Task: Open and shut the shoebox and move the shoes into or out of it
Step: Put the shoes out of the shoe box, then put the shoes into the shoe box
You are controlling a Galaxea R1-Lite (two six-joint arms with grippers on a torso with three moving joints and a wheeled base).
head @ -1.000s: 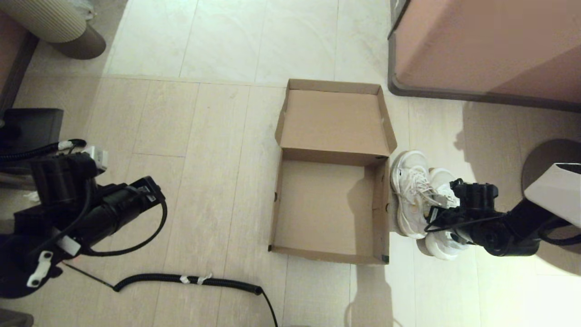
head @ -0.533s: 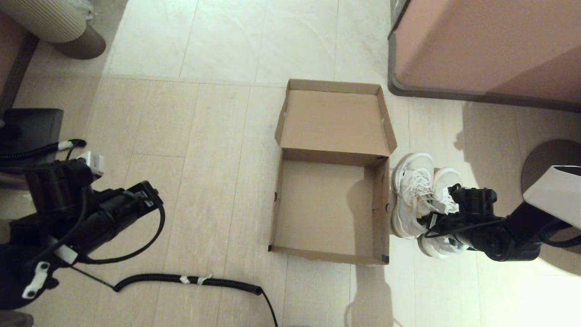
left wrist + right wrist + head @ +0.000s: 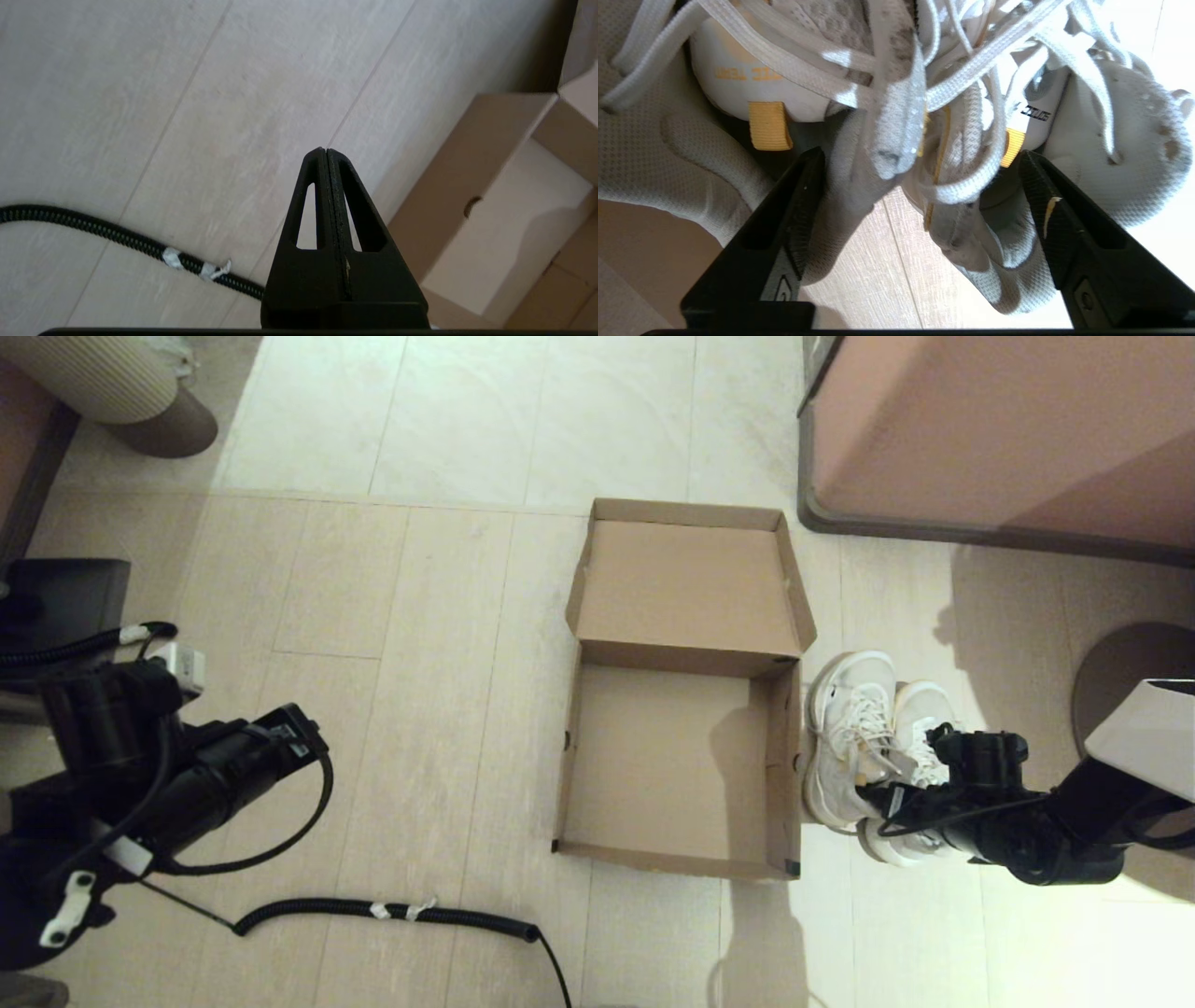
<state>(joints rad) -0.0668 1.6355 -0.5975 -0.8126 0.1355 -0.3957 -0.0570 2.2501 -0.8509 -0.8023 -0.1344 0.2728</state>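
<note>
The shoebox (image 3: 571, 756) sits open and empty on the floor in the middle, with its lid (image 3: 686, 583) laid flat at the far side. Its side wall (image 3: 467, 196) also shows in the left wrist view. The white shoes (image 3: 845, 709) stand side by side just right of the box. My right gripper (image 3: 887, 786) is down at their heel ends. It is open (image 3: 920, 156), with one finger in each shoe's opening and both inner collars (image 3: 859, 154) between the jaws. Yellow tags (image 3: 769, 126) show. My left gripper (image 3: 325, 150) is shut and empty over the floor to the left.
A large pinkish-brown cabinet (image 3: 999, 429) fills the far right. A black coiled cable (image 3: 392, 910) lies on the floor near the box's front left. A dark round base (image 3: 1130, 663) is at the right edge and a black box (image 3: 65, 597) at the left.
My right gripper has slid slightly nearer at the shoes' heels, and the shoes have shifted a little. The left arm has drifted slightly left and back.
</note>
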